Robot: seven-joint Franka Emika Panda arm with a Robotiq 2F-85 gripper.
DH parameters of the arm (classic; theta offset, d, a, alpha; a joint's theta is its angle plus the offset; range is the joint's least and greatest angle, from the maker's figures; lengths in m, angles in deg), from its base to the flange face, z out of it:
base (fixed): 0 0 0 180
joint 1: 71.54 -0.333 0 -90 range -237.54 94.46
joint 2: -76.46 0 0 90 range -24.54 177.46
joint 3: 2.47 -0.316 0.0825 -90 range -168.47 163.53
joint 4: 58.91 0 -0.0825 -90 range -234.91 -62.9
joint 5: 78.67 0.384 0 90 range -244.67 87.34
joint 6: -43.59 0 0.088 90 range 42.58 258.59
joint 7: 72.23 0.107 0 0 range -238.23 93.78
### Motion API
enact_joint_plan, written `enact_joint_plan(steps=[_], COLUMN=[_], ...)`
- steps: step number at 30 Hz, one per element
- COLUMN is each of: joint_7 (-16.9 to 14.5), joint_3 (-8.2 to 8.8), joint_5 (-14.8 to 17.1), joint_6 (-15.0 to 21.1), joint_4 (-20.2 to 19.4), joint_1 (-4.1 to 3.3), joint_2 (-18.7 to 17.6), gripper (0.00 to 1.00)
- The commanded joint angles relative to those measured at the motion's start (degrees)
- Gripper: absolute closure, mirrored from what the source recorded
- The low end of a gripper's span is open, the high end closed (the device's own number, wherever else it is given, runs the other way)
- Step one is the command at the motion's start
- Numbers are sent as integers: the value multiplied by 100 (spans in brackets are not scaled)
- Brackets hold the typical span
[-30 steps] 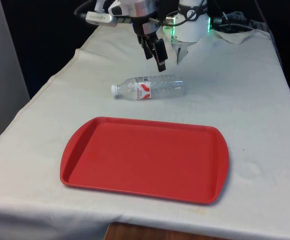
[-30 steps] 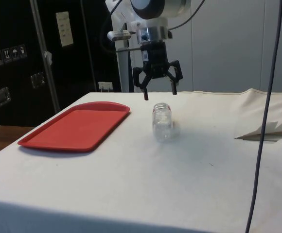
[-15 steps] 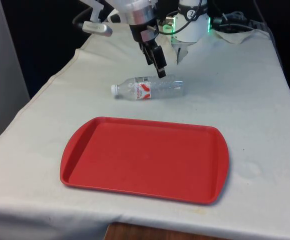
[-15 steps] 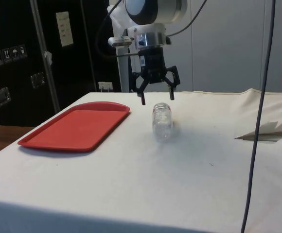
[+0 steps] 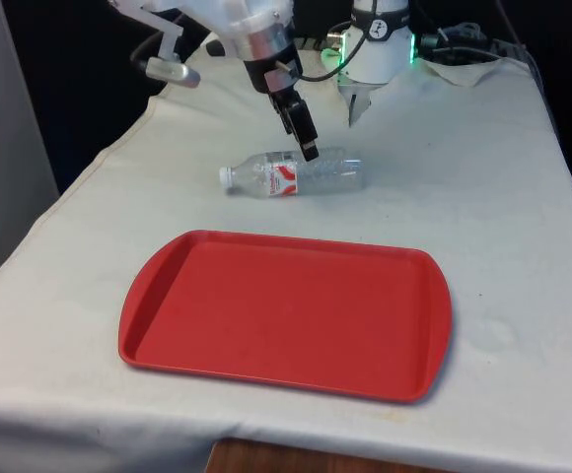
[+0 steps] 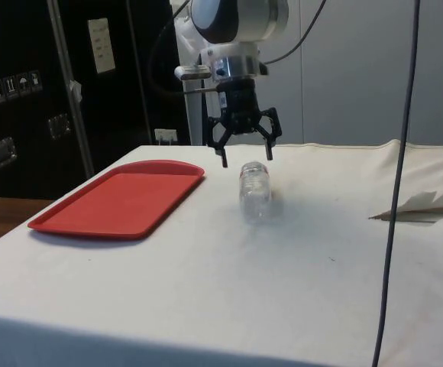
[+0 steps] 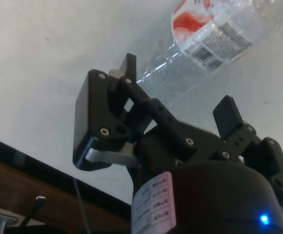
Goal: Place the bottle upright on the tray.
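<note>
We see the open gripper (image 6: 244,159) poised just above the bottle (image 5: 294,172), which lies sideways, cap toward the front view's left.

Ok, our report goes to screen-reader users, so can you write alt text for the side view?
A black gripper, fingers open, hangs just above a clear plastic bottle lying on its side on a white tablecloth. An empty red tray sits on the cloth beside the bottle, towards the dark cabinets.
</note>
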Motion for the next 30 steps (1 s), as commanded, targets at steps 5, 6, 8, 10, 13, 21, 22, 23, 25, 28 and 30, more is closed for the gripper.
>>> enact_joint_plan(steps=[5,6,8,10,13,21,22,23,25,28,30], joint_7=[-132,-155,-218,-183,-298,-361,-372,-378,-332,-424,-435], joint_3=[40,52,103,149,183,286,309,315,355,367,384], joint_5=[138,149,195,149,275,390,424,447,384,579,630], joint_6=[-218,-252,-367,-344,-504,-716,-751,-773,-710,-871,-917], joint_4=[178,206,286,286,367,458,487,498,453,607,659], joint_1=[69,80,92,46,97,132,138,143,92,149,149], joint_2=[-97,-115,-166,-172,-218,-286,-321,-344,-304,-481,-544], gripper=[0,0,0,0,0,0,0,0,0,0,0])
